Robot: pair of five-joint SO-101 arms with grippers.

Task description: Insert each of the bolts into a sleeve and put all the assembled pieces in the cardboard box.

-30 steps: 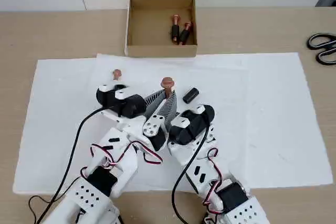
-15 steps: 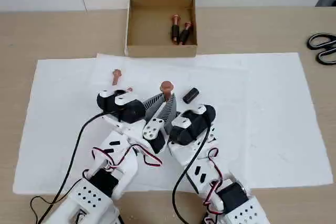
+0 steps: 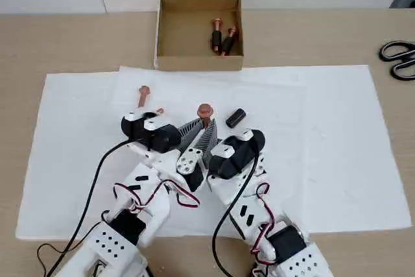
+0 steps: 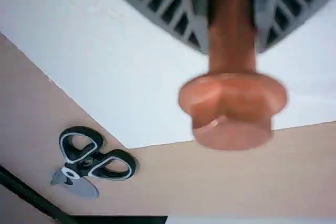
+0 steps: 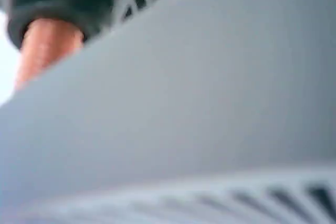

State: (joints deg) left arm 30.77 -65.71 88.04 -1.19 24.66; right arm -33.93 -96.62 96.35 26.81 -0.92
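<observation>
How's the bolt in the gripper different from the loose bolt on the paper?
The held bolt is clamped in the left gripper, its shaft partly hidden; the loose bolt lies free, its lower end hidden behind the left arm. The held bolt is close to the black sleeve; the loose bolt lies farther from it. Both are copper-coloured.

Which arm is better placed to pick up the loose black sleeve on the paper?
Probably the right. The sleeve lies close beside the right arm, and the left gripper is shut on a bolt. The right wrist view is too blurred to confirm that this arm is free.
</observation>
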